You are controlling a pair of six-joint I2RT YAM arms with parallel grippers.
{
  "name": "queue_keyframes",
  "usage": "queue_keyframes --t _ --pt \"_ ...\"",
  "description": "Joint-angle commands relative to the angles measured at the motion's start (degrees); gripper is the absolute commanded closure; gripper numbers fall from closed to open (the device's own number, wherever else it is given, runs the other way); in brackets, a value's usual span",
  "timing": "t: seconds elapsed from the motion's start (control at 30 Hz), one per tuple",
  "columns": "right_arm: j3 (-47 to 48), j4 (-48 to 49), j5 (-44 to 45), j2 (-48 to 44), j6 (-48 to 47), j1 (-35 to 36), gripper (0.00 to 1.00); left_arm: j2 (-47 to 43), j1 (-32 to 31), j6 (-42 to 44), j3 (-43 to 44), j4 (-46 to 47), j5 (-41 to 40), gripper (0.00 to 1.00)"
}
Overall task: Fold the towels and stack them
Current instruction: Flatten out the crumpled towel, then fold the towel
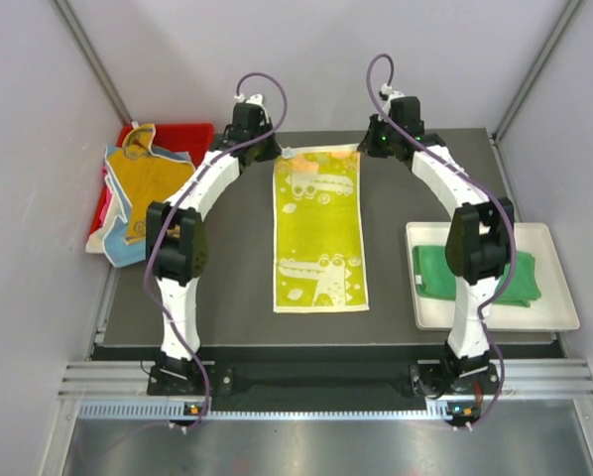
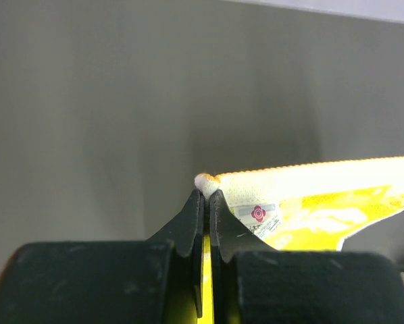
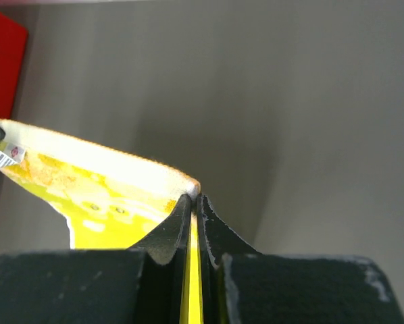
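Dark grey matting covers the desk [image 1: 227, 297], and the yellow crocodile towel [image 1: 318, 233] lies spread out along the middle of it with its far end held up in the air, long side running away from the arm bases. It is a single open layer with no fold in it.

To the right of that towel, apart from it, sits a white tray [image 1: 564, 319] at the desk's edge. A folded green towel [image 1: 430, 273] rests inside it, partly hidden behind the right arm.

To the left of the yellow crocodile towel, past the left arm, a red bin [image 1: 192, 134] stands at the far corner. An orange-yellow towel [image 1: 153, 183] is heaped loosely over the bin, and a light blue towel [image 1: 121, 250] shows beneath it, hanging toward the near side.

Both arms reach to the yellow crocodile towel's far edge. The left tool [image 2: 207, 196] is pressed together on the far left corner, with yellow cloth showing in the thin slit between its black fingers. The right tool [image 3: 194, 199] pinches the far right corner in the same way. In the wrist views each corner sits raised off the desk, and the pale hem runs sideways from the fingertips.

A small white care label [image 2: 257, 214] with a red mark is sewn just beside the left corner.
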Motion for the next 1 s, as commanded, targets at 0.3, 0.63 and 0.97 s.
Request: queue_keyframes --t 0.3,0.63,0.97 --pt "-23.19 12.38 2.23 -18.2 1.93 1.22 1.0 -18.03 -0.16 -2.29 -26.39 11.66 3.72 1.0" --pt "-43.96 14.32 3.9 -31.57 5.7 5.01 1.0 -31.04 -6.93 -5.63 -47.22 15.44 -0.05 1.0" --pt "-54.25 11.86 6.19 -40.97 7.99 9.05 1.0 -38.7 -12.47 -6.86 -55.15 10.35 -7.35 1.0"
